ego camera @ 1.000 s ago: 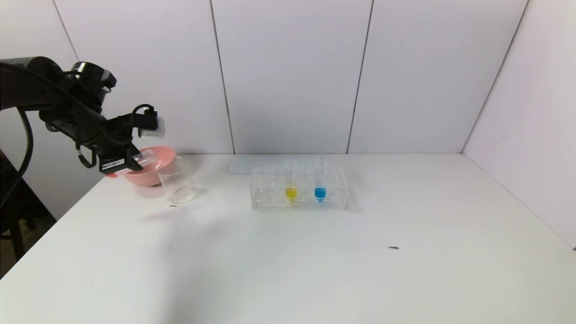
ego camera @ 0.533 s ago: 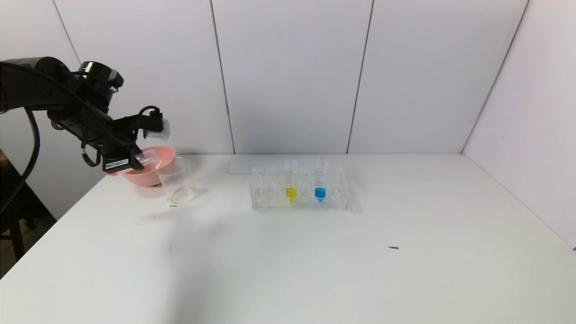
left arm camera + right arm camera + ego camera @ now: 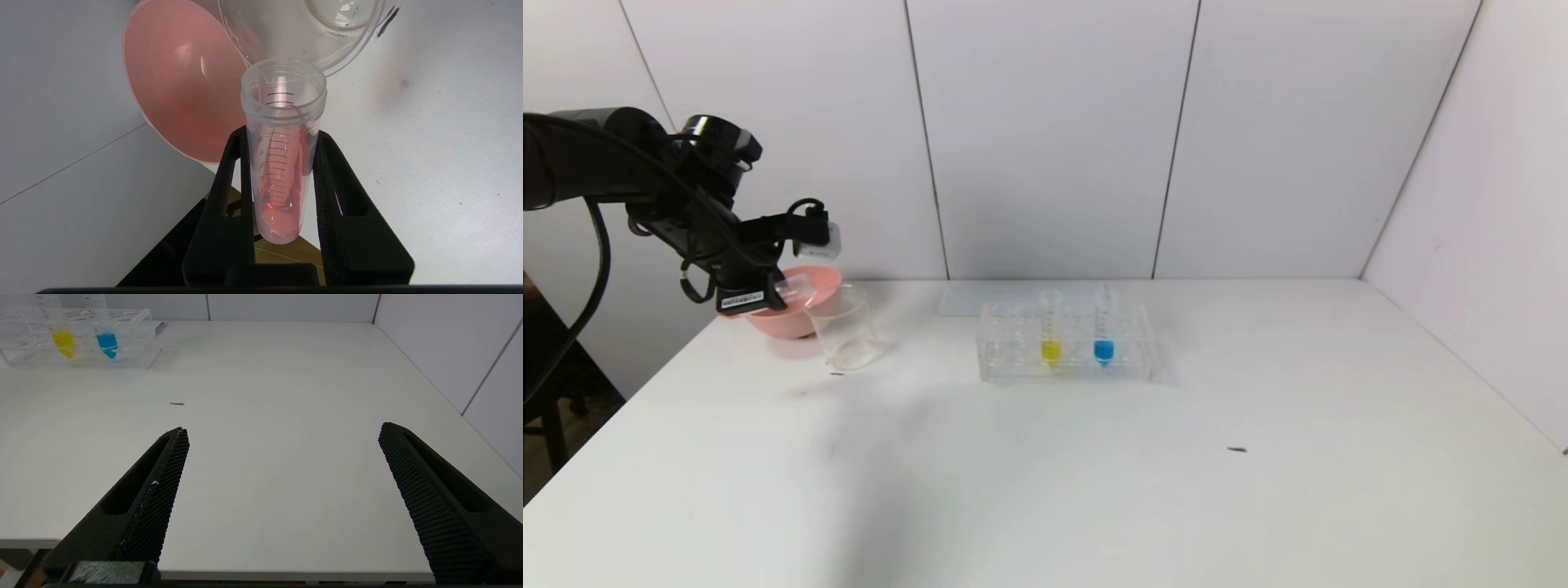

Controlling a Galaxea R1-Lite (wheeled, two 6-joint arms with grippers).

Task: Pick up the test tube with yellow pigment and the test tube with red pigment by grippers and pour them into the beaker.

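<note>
Black left gripper [image 3: 282,143] clamped the clear red-pigment test tube [image 3: 282,163], tilted toward the clear glass beaker [image 3: 844,325] beside the pink bowl [image 3: 796,314]. Right gripper [image 3: 282,435] stood open, parked at the table's near edge.

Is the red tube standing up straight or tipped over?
Tipped. The left gripper holds the red tube on its side, its open mouth toward the beaker.

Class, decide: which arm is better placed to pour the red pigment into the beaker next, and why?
Left. Its end effector is shut on the test tube with red pigment, mouth beside the beaker. The right end effector hangs open, empty, far off.
</note>
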